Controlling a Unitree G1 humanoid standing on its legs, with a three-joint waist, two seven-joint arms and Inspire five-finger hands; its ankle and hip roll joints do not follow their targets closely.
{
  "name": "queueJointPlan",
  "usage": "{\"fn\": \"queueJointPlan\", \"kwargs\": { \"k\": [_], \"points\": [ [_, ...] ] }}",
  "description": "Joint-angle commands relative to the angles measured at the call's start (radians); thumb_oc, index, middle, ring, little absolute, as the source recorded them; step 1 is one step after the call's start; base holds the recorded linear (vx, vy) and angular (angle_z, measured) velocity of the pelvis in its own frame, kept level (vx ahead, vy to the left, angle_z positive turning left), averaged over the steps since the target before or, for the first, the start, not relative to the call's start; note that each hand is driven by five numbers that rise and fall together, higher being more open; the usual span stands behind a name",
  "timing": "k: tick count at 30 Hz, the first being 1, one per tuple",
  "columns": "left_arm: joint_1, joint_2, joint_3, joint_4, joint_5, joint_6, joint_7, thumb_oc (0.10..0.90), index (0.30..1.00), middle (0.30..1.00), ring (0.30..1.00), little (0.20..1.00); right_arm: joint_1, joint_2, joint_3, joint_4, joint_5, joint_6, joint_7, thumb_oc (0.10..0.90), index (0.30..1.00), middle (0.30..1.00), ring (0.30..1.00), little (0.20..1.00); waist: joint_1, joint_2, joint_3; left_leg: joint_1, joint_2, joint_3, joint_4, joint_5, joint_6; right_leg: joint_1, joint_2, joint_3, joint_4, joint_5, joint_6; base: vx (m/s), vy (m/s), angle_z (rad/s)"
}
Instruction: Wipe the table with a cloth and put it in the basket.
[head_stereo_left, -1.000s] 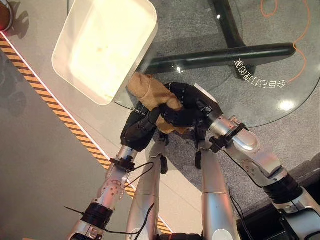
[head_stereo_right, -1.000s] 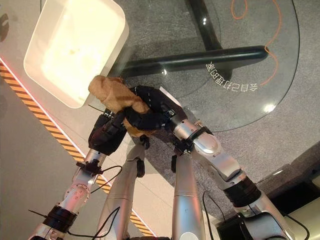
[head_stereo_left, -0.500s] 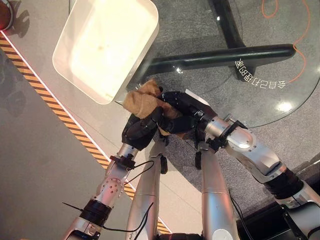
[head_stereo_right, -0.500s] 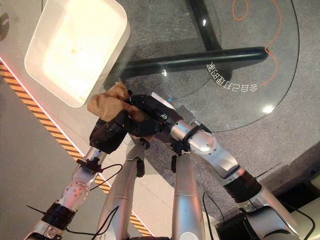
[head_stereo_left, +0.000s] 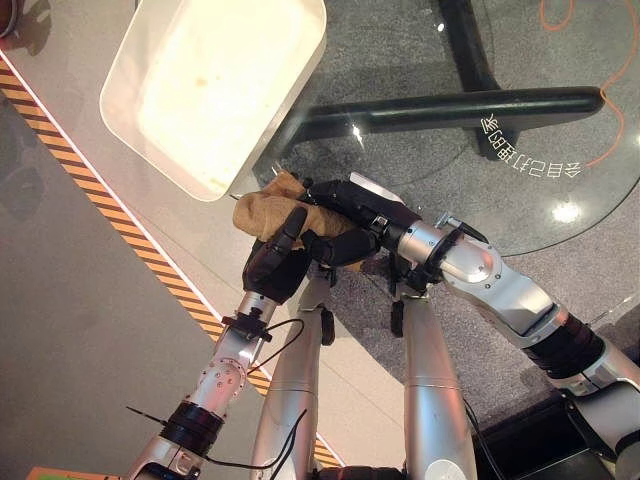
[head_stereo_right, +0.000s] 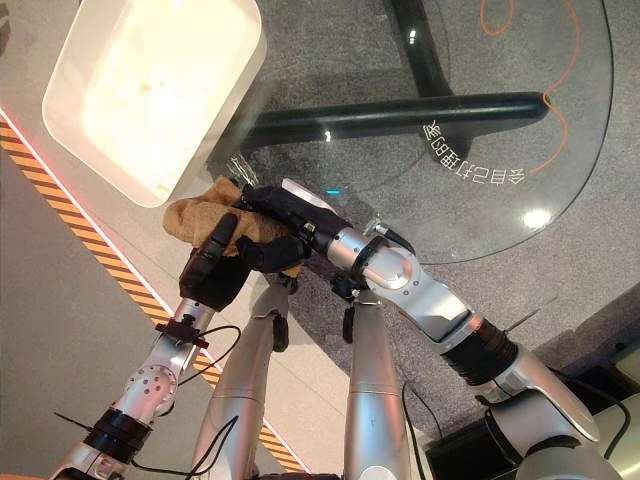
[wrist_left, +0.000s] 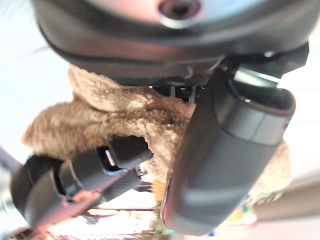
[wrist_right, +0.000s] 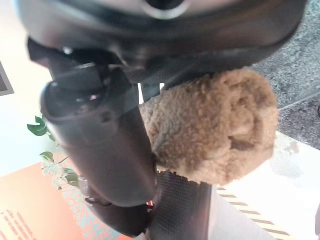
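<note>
The tan, fuzzy, bunched-up cloth (head_stereo_left: 268, 210) is sitting between the 2 hands at the near rim of the round glass table (head_stereo_left: 560, 150), with the left hand (head_stereo_left: 275, 262) just below it and the right hand (head_stereo_left: 345, 222) just beside it on the right. Only the dark right hand is gripping it: the left wrist view is showing the left thumb and fingers still spread open at a fold of the fabric, and the right wrist view is showing the right hand's thumb pressing a wad of it against the palm. The left arm is reaching up from the lower left, while the right arm is bending across from the right so the hands are meeting. The wiping seems finished and the step in hand looks like a handover toward the white, rounded-rectangular plastic basket (head_stereo_left: 160, 160), which is waiting just beyond the left hand. The next move is calling for the left hand to close and the right to let go, then for lifting the cloth over the basket's near wall without snagging it.
</note>
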Motion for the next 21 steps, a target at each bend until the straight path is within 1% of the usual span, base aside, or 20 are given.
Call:
{"fn": "queueJointPlan", "kwargs": {
  "k": [1, 3, 4, 7, 12, 18, 21],
  "points": [
    [-0.041, -0.070, 0.009, -0.255, -0.136, 0.063, -0.191, 0.800, 0.900, 0.900, 0.900, 0.900, -0.004, 0.043, 0.102, -0.135, 0.009, -0.028, 0.022, 0.100, 0.300, 0.300, 0.300, 0.200, 0.007, -0.004, -0.022, 0.001, 0.031, -0.022, 0.050, -0.081, -0.022, -0.001, -0.033, -0.007, -0.098, 0.075, 0.028, 0.00, 0.000, 0.00],
    [-0.041, -0.070, 0.009, -0.255, -0.136, 0.063, -0.191, 0.800, 0.900, 0.900, 0.900, 0.900, -0.004, 0.043, 0.102, -0.135, 0.009, -0.027, 0.022, 0.100, 0.300, 0.300, 0.300, 0.200, 0.007, -0.004, -0.022, 0.001, 0.031, -0.022, 0.050, -0.081, -0.022, -0.001, -0.033, -0.007, -0.098, 0.075, 0.028, 0.00, 0.000, 0.00],
    [-0.041, -0.061, 0.003, -0.264, -0.094, 0.055, -0.191, 0.800, 0.900, 0.900, 0.900, 0.900, 0.000, 0.037, 0.100, -0.142, 0.006, -0.028, 0.018, 0.100, 0.300, 0.300, 0.300, 0.200, 0.007, -0.003, -0.022, 0.000, 0.030, -0.023, 0.045, -0.077, -0.022, -0.002, -0.032, -0.002, -0.107, 0.081, 0.029, 0.00, 0.000, 0.00],
    [-0.034, -0.059, 0.000, -0.264, -0.074, 0.054, -0.179, 0.800, 0.900, 0.900, 0.900, 0.900, 0.013, 0.043, 0.097, -0.147, -0.013, -0.031, 0.032, 0.100, 0.300, 0.300, 0.300, 0.200, 0.008, -0.002, -0.022, 0.004, 0.027, -0.027, 0.036, -0.075, -0.019, 0.000, -0.028, 0.003, -0.114, 0.086, 0.031, 0.00, 0.000, 0.00],
    [-0.039, -0.059, 0.001, -0.256, -0.084, 0.046, -0.170, 0.800, 0.900, 0.900, 0.900, 0.900, 0.006, 0.045, 0.101, -0.143, -0.021, -0.025, 0.043, 0.100, 0.300, 0.300, 0.300, 0.200, 0.007, -0.005, -0.022, 0.007, 0.026, -0.028, 0.029, -0.073, -0.019, 0.003, -0.025, 0.006, -0.123, 0.090, 0.032, 0.00, 0.000, 0.00],
    [-0.034, -0.062, 0.013, -0.253, -0.114, 0.054, -0.172, 0.800, 0.900, 0.900, 0.900, 0.900, 0.004, 0.042, 0.098, -0.135, -0.031, -0.019, 0.059, 0.100, 0.300, 0.300, 0.300, 0.200, 0.009, -0.003, -0.022, 0.008, 0.025, -0.029, 0.026, -0.072, -0.020, 0.004, -0.022, 0.009, -0.126, 0.091, 0.032, 0.00, 0.000, 0.00],
    [-0.037, -0.061, 0.014, -0.255, -0.102, 0.049, -0.164, 0.800, 0.900, 0.900, 0.900, 0.900, 0.003, 0.044, 0.098, -0.138, -0.036, -0.015, 0.065, 0.100, 0.300, 0.300, 0.300, 0.200, 0.009, -0.005, -0.022, 0.010, 0.026, -0.029, 0.022, -0.071, -0.020, 0.006, -0.021, 0.010, -0.129, 0.092, 0.033, 0.00, 0.000, 0.00]
  ]
}}
